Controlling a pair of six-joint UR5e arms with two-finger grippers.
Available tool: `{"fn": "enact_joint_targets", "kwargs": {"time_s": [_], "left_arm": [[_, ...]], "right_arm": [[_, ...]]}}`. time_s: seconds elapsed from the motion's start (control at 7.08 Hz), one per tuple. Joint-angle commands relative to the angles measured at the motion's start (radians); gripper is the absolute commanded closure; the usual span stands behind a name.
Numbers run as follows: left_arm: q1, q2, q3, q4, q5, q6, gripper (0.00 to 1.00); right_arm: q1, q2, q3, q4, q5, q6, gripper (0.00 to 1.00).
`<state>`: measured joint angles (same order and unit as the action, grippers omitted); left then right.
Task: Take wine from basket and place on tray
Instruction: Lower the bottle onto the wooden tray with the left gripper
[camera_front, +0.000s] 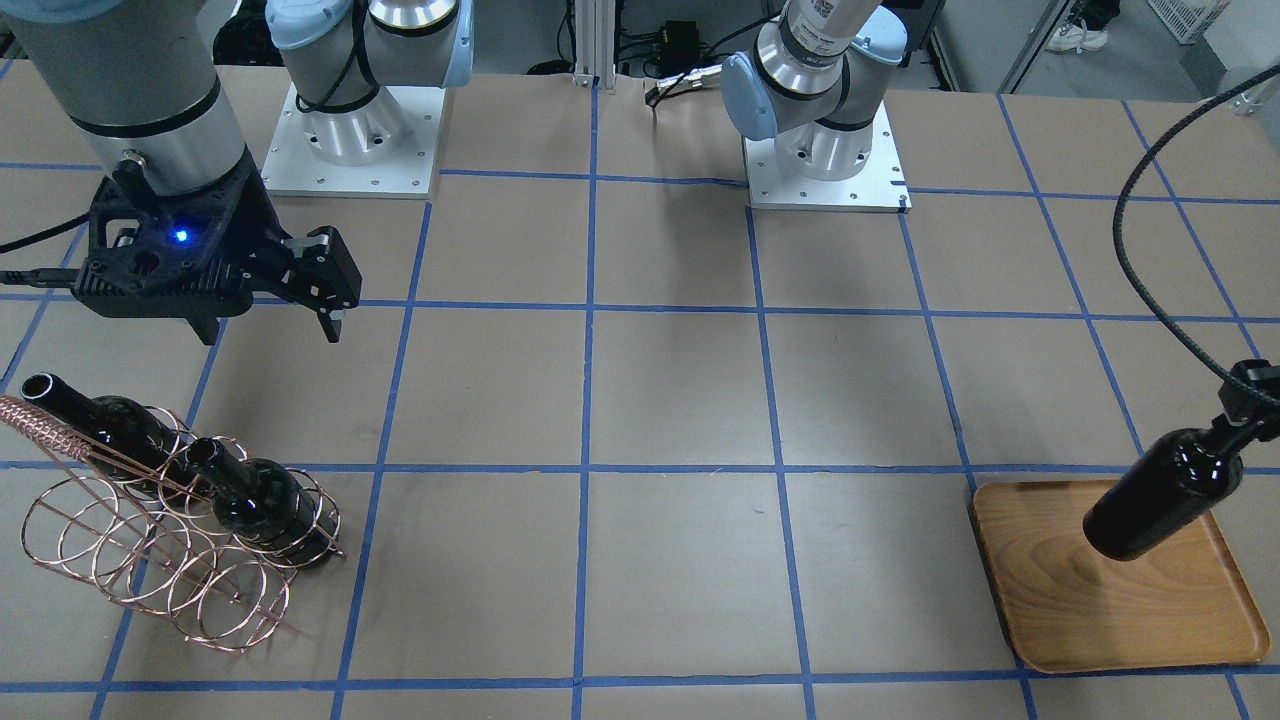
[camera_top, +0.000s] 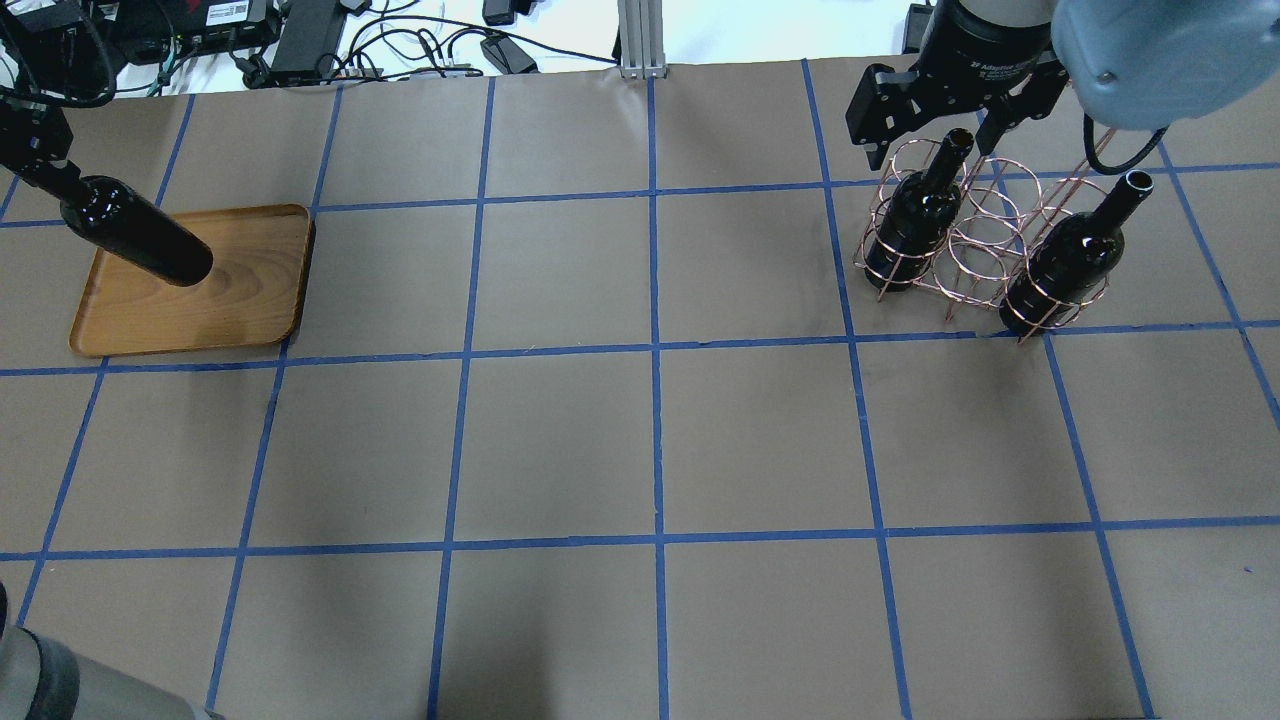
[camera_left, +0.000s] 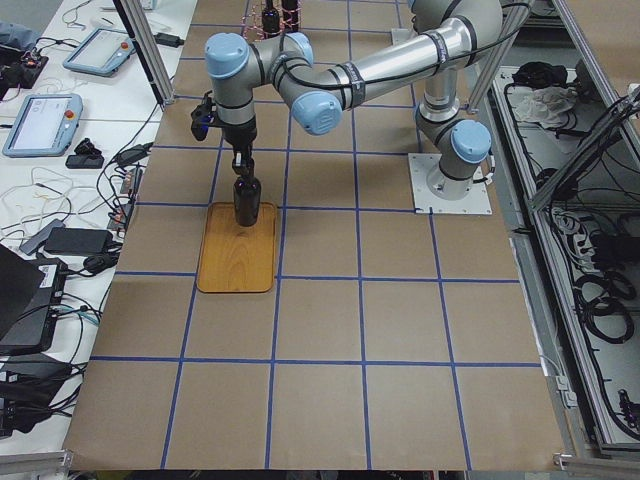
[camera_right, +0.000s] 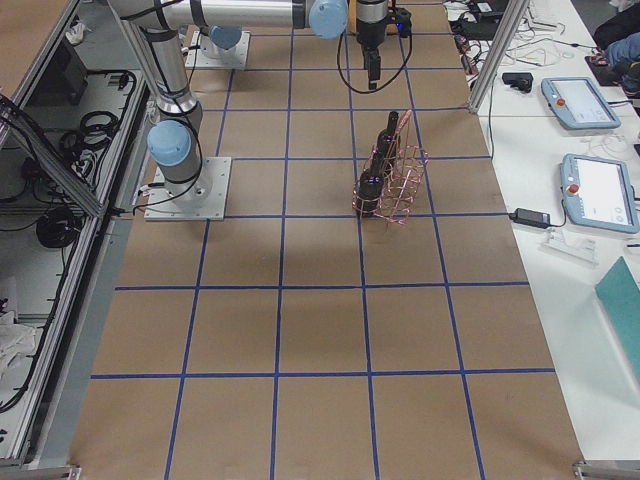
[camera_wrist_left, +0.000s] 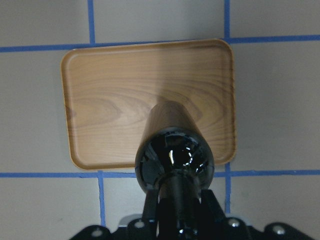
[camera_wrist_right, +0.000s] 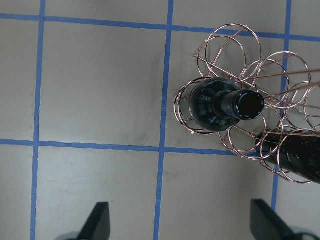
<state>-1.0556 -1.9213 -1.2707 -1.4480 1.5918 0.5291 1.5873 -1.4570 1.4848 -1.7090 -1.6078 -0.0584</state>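
Observation:
My left gripper (camera_front: 1246, 402) is shut on the neck of a black wine bottle (camera_front: 1160, 495). It holds the bottle base-down over the wooden tray (camera_front: 1060, 610); I cannot tell whether the base touches the wood. The left wrist view shows the bottle (camera_wrist_left: 175, 150) over the tray (camera_wrist_left: 110, 95). The copper wire basket (camera_front: 150, 575) holds two more bottles, one (camera_front: 255, 500) nearer the table's middle and one (camera_front: 110, 420) behind it. My right gripper (camera_front: 270, 328) is open and empty above the basket (camera_wrist_right: 235, 45), beside the nearer bottle (camera_wrist_right: 220, 107).
The brown table carries a blue tape grid. Both arm bases (camera_front: 350, 150) (camera_front: 825, 160) stand at the robot's edge. A black cable (camera_front: 1150, 290) loops above the tray's side. Tablets (camera_right: 575, 100) lie on a side bench.

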Motion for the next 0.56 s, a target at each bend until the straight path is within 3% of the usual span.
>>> {"fn": "enact_joint_targets", "kwargs": {"time_s": [0.0, 0.42], "left_arm": [[0.046, -0.083, 0.037, 0.061, -0.013, 0.025, 1.00], [0.052, -0.117, 0.054, 0.063, -0.019, 0.023, 1.00]], "right_arm": [[0.003, -0.003, 0.000, 0.002, 0.006, 0.002, 0.00], [0.003, -0.003, 0.000, -0.001, 0.008, 0.000, 0.00]]}}
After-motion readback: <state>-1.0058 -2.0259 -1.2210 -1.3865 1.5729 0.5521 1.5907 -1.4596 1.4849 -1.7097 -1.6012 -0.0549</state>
